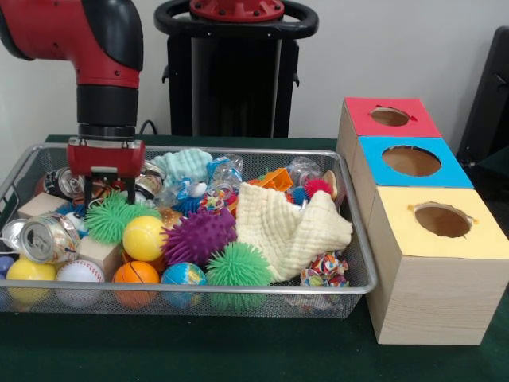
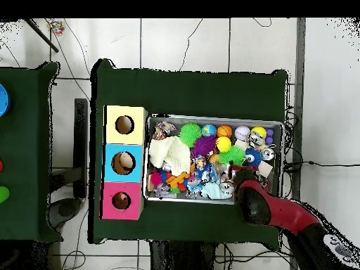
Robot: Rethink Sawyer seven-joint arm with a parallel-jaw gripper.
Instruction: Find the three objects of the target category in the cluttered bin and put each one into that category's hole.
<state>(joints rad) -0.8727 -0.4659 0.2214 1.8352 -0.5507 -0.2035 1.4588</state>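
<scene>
Red-and-black arm comes in from upper left of front view, elbow bent, wrist pointing down at a slant over the bin's left part. In overhead view, reaches up from bottom right to the bin's lower edge.

Wire-mesh bin on green table, packed with clutter. Just beside it, three wooden boxes with one hole each: red-topped hole, blue-topped hole, yellow-topped hole. All three holes look empty.

Count in bin, front view:
- 1 cream waffle cloth, draped mid-right.
- Spiky balls: purple, green in front, green at left, also blue and red ones.
- Smooth balls: yellow, yellow at left corner, mini basketball, globe ball, white baseball.
- 2 crushed cans seen clearly: silver, dark one behind.
- 2 wooden blocks.
- Crumpled clear plastic, orange toy, small patterned ball further back and right.

Gripper: red body, two thin black fingers pointing down, spread apart, open. Nothing between them. Tips just above the left green spiky ball, touching or near touching; cannot tell which.
</scene>
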